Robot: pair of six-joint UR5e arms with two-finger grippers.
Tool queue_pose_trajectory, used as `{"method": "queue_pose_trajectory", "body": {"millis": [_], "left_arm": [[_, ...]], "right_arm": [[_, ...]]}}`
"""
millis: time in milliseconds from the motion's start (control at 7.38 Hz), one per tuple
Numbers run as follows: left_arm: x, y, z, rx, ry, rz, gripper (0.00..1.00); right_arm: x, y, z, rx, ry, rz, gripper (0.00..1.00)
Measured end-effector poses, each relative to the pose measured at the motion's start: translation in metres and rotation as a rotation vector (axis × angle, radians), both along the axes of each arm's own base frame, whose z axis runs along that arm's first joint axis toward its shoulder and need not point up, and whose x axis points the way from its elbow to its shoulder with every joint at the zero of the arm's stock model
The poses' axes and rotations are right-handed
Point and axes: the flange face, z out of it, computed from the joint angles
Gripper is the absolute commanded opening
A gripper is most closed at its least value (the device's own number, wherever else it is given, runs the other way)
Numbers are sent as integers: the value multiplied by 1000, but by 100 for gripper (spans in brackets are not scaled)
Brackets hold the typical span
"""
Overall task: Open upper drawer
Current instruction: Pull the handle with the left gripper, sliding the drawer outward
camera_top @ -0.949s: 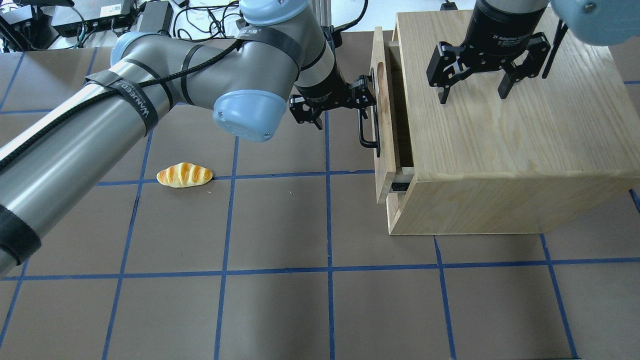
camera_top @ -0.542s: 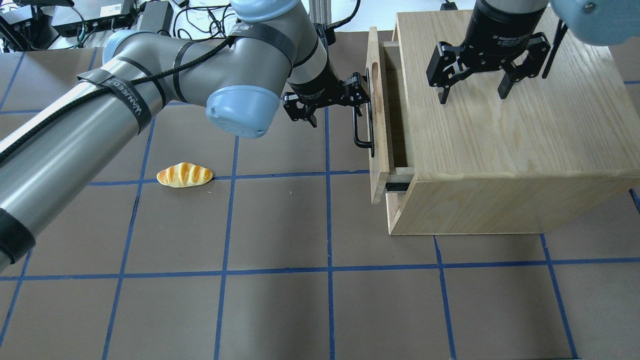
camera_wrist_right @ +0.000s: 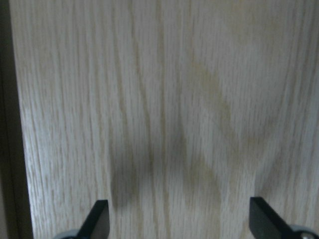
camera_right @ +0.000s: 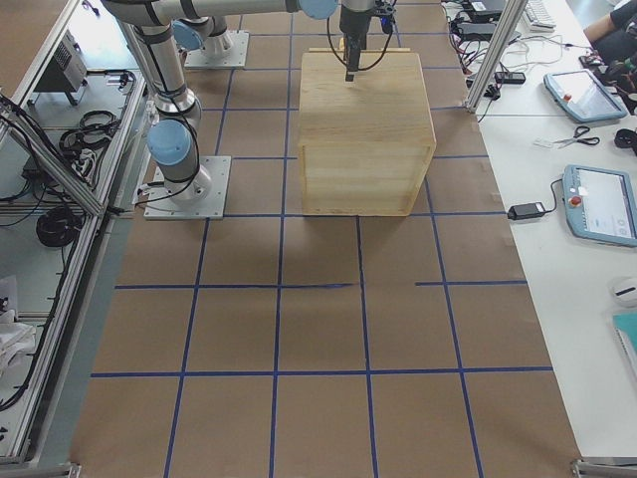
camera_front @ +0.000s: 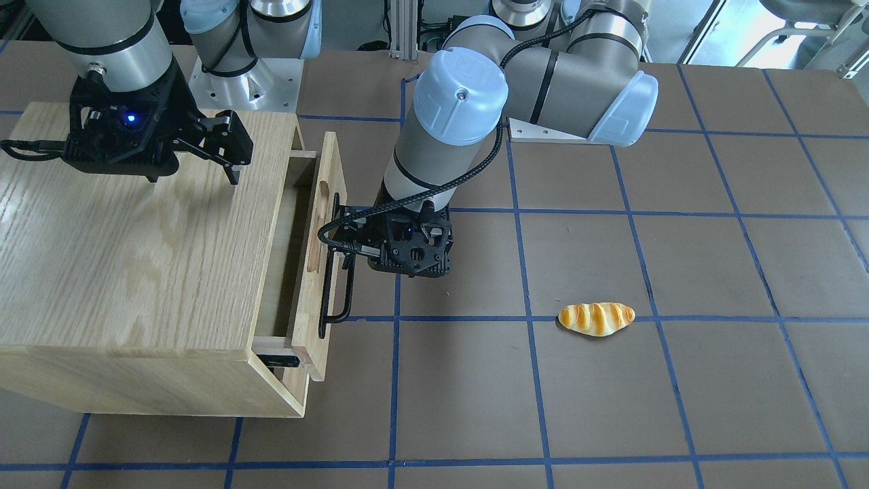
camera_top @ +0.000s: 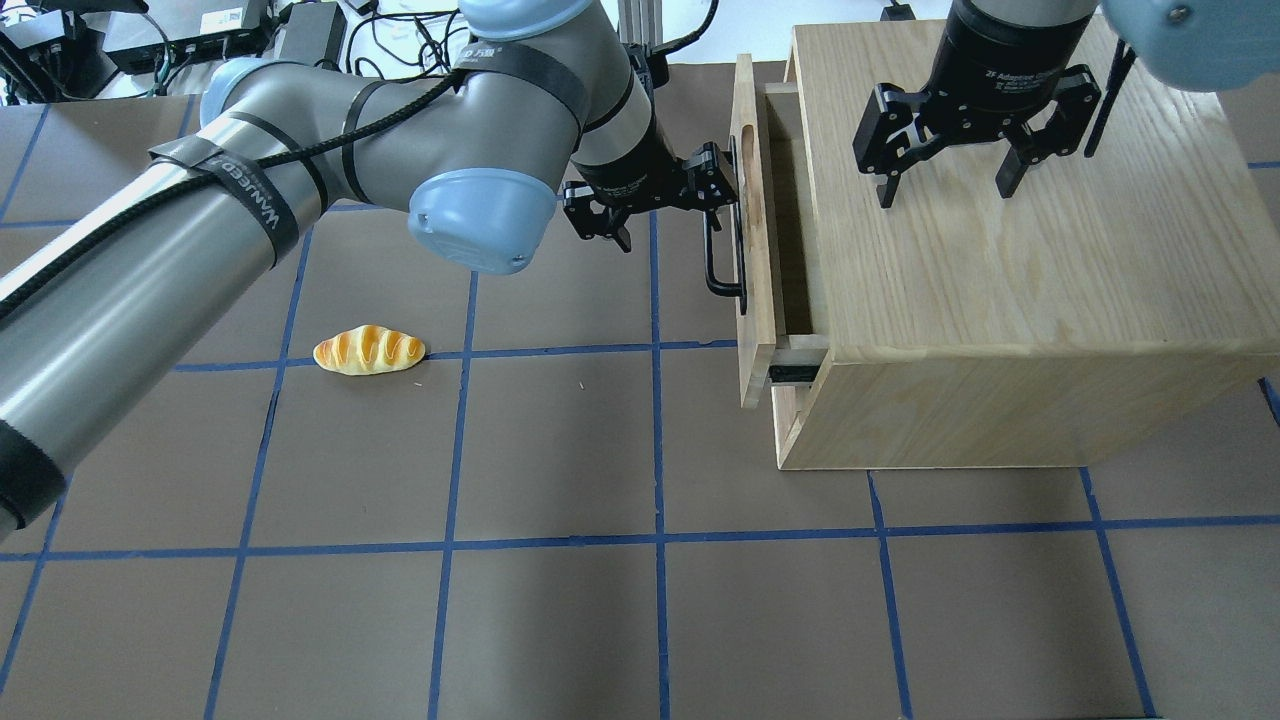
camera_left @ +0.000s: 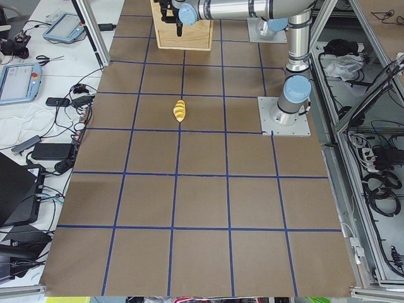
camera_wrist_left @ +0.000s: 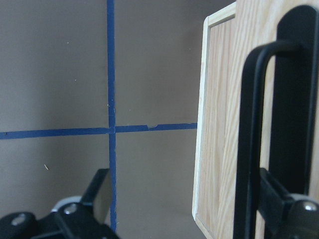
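Note:
The upper drawer [camera_top: 757, 310] of light oak stands partly pulled out of the cabinet [camera_top: 1010, 280], with a dark gap behind its front panel [camera_front: 313, 299]. Its black bar handle [camera_top: 722, 272] faces the open table. My left gripper [camera_top: 668, 222] is open; one finger [camera_wrist_left: 279, 201] sits hooked behind the handle bar [camera_wrist_left: 247, 149], the other finger [camera_wrist_left: 99, 191] stands clear over the table. My right gripper [camera_top: 945, 195] is open and empty, hovering just above the cabinet's grained top [camera_wrist_right: 169, 99].
A toy bread roll [camera_top: 369, 350] lies on the brown mat to the left of the drawer, but to its right in the front-facing view [camera_front: 596, 318]. The lower drawer front shows below the upper one. Cables and boxes sit past the table's far edge.
The left gripper has moved left, away from the cabinet, with the handle hooked on its finger, and the upper drawer has slid further out. The right gripper has not moved.

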Motion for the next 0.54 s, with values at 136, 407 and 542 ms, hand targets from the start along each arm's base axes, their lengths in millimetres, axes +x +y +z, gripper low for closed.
{"method": "queue_pose_trajectory", "body": {"millis": [136, 407, 542], "left_arm": [[5, -2, -1, 6, -4, 2, 100], [14, -6, -1, 10, -7, 8, 100], [17, -8, 0, 9, -7, 9, 100]], "right_arm": [[0, 0, 0, 0, 0, 0, 100], [0, 0, 0, 0, 0, 1, 100], [0, 0, 0, 0, 0, 1, 100]]}}
